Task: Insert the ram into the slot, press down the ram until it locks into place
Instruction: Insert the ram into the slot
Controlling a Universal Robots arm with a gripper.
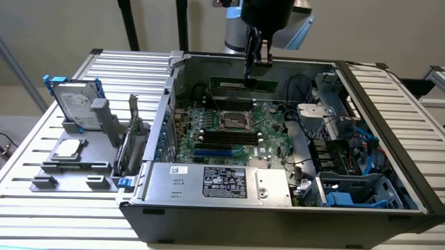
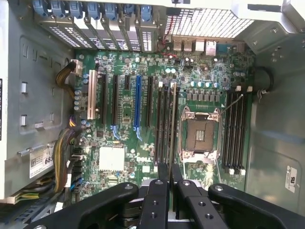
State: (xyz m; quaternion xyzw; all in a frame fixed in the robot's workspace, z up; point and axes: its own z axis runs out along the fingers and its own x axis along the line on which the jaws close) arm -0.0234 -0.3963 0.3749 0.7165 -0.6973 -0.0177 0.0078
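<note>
Looking first at the tool (image 1: 249, 76), we find its two dark fingers set narrow and clamped on the upper edge of the ram (image 1: 228, 83), near the middle of the stick's length. The ram hangs level and on edge, raised clear above the motherboard (image 2: 124, 109) and touching nothing but the fingers. In the wrist view the fingertips (image 2: 162, 174) stand nearly together. They line up with the group of long black slots that lies between the blue slot (image 2: 138, 102) and the open processor socket (image 2: 198, 134). We take the slot (image 2: 165, 119) to be one of that group, though we cannot tell which of the parallel ones is meant. A second group of black slots (image 2: 235, 129) lies on the socket's other side, and as far as we can tell all of them are empty. We judge the work to be at the carry-and-align stage: the ram is in the grasp and over the open case (image 1: 208, 219), but it is not inserted, and nothing is pressed or locked. Seating it, as we see it, calls for the stick's lower edge to run parallel with the slot and sit centred along it, followed by a straight, even push; how the pale end clips stand we cannot make out. Beyond the case, a hard drive (image 1: 75, 104) stands in a grey holder on the slatted desk (image 1: 41, 224).
</note>
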